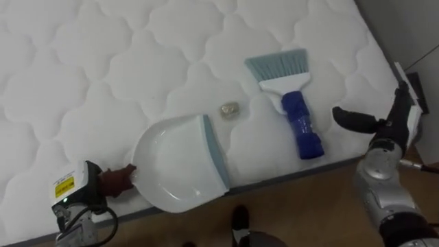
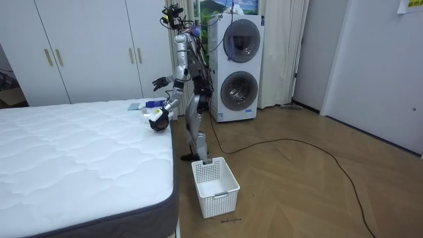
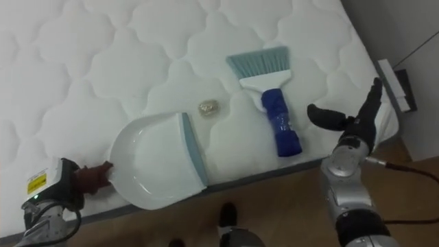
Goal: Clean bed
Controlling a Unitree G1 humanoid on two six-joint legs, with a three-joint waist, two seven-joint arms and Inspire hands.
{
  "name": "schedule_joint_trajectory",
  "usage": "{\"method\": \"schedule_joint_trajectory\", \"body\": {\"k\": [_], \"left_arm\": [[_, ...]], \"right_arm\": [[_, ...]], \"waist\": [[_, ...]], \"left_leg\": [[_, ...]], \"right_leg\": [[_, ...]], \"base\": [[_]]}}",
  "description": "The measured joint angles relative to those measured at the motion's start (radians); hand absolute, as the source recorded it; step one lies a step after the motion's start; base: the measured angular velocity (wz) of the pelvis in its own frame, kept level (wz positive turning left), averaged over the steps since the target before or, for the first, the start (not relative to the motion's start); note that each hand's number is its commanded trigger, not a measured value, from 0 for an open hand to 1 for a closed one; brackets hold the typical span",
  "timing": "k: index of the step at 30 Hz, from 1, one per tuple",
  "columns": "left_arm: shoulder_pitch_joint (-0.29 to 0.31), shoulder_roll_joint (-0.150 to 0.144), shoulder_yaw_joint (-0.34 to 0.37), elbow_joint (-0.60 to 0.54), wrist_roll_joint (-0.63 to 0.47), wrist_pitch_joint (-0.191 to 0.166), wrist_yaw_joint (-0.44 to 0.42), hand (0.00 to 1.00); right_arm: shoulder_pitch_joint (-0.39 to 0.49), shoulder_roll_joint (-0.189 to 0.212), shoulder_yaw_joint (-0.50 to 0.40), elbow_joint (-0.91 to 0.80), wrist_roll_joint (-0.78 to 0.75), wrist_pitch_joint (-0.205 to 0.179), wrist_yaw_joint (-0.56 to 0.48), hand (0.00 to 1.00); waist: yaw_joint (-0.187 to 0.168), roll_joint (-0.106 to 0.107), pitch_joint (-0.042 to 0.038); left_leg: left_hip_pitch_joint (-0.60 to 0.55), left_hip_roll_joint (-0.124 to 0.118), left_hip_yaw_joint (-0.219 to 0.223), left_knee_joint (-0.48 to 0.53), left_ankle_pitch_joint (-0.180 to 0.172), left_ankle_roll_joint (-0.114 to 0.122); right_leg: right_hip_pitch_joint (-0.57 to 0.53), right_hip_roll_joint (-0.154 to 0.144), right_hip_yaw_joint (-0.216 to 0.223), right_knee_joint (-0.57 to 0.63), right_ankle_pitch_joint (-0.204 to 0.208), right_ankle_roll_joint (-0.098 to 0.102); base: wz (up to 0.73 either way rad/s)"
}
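A white dustpan [image 1: 171, 165] with a grey-blue lip lies flat on the quilted white mattress [image 1: 96, 62], near its front edge. My left hand [image 1: 81, 190] is shut on the pan's left end at the lower left. A small crumpled scrap [image 1: 229, 109] lies just beyond the pan's lip. To its right rests a brush [image 1: 302, 127] with a blue handle and pale blue bristles pointing away from me. My right hand [image 1: 374, 125] hovers open to the right of the brush, above the mattress corner, touching nothing.
I stand at the bed's corner, with wooden floor [image 1: 315, 206] at my feet. In the room view a white basket [image 2: 215, 185] stands on the floor by the bed. Stacked washing machines [image 2: 239, 66] and wardrobes [image 2: 92, 46] line the wall behind.
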Motion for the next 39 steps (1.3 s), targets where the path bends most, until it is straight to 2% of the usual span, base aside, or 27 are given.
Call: {"method": "schedule_joint_trajectory", "body": {"k": [5, 8, 11, 16, 21, 23, 26, 28, 34, 39], "left_arm": [[-0.001, 0.0, 0.0, 0.003, -0.01, 0.0, -0.007, 1.0], [-0.004, 0.0, 0.002, 0.009, -0.065, 0.003, -0.022, 1.0], [-0.005, 0.0, 0.008, 0.011, -0.076, 0.006, -0.031, 1.0], [-0.006, 0.0, 0.019, 0.002, -0.077, 0.011, -0.055, 1.0], [-0.011, 0.0, 0.022, 0.001, -0.076, 0.014, -0.066, 1.0], [-0.014, 0.0, 0.022, 0.001, -0.076, 0.014, -0.069, 1.0], [-0.022, 0.0, 0.022, -0.001, -0.076, 0.014, -0.07, 1.0], [-0.023, 0.0, 0.022, -0.002, -0.076, 0.015, -0.07, 1.0], [-0.034, 0.0, 0.021, -0.006, -0.076, 0.014, -0.07, 1.0], [-0.036, -0.004, 0.014, -0.006, -0.076, 0.024, -0.071, 1.0]], "right_arm": [[-0.008, 0.004, 0.001, -0.019, 0.002, -0.003, -0.023, 0.0], [-0.009, 0.002, 0.027, -0.018, 0.022, -0.003, -0.022, 0.0], [-0.008, 0.002, 0.049, -0.003, 0.031, -0.003, 0.003, 0.0], [-0.008, 0.003, 0.052, 0.033, 0.063, -0.001, 0.045, 0.0], [-0.014, 0.006, 0.08, 0.068, 0.094, -0.001, 0.081, 0.0], [-0.014, 0.006, 0.081, 0.079, 0.103, -0.001, 0.095, 0.0], [-0.02, 0.006, 0.095, 0.106, 0.103, -0.001, 0.109, 0.0], [-0.026, 0.006, 0.115, 0.112, 0.103, -0.001, 0.126, 0.0], [-0.055, 0.006, 0.129, 0.182, 0.093, -0.001, 0.173, 0.0], [-0.06, 0.005, 0.128, 0.245, 0.091, 0.002, 0.215, 0.0]], "waist": [[0.001, 0.0, -0.0001], [0.012, 0.0, 0.0002], [0.028, 0.0, 0.0005], [0.053, 0.001, 0.0012], [0.059, 0.002, 0.002], [0.066, 0.004, 0.0035], [0.08, 0.01, 0.0114], [0.081, 0.02, 0.018], [0.085, 0.032, 0.0226], [0.098, 0.034, 0.0238]], "left_leg": [[0.003, 0.0, -0.001, 0.004, 0.0, 0.001], [-0.001, 0.001, -0.001, 0.008, 0.0, 0.001], [-0.009, 0.001, -0.005, 0.01, 0.0, 0.001], [-0.025, 0.002, -0.007, 0.018, 0.0, 0.001], [-0.027, 0.003, -0.007, 0.018, 0.0, 0.001], [-0.027, 0.006, -0.006, 0.018, 0.0, 0.001], [-0.028, 0.009, -0.006, 0.018, 0.0, 0.001], [-0.037, 0.002, -0.007, 0.019, 0.0, 0.001], [-0.062, 0.004, -0.008, 0.029, 0.0, 0.001], [-0.062, 0.013, -0.006, 0.029, 0.0, 0.001]], "right_leg": [[0.004, -0.003, -0.004, 0.0, -0.008, 0.006], [0.003, -0.004, -0.007, -0.002, -0.009, 0.007], [0.0, -0.005, -0.009, -0.002, -0.015, 0.007], [-0.008, -0.015, -0.037, 0.001, -0.017, 0.004], [-0.008, -0.017, -0.042, 0.001, -0.017, 0.004], [-0.008, -0.017, -0.042, 0.0, -0.017, 0.005], [-0.009, -0.016, -0.043, 0.0, -0.019, 0.004], [-0.017, -0.017, -0.043, 0.003, -0.021, 0.006], [-0.039, -0.022, -0.055, 0.018, -0.025, 0.001], [-0.038, -0.022, -0.059, 0.018, -0.026, 0.0]], "base": [[0.1], [0.01], [0.07], [0.08], [0.02], [0.0], [0.0], [0.02], [0.06], [0.02]]}}
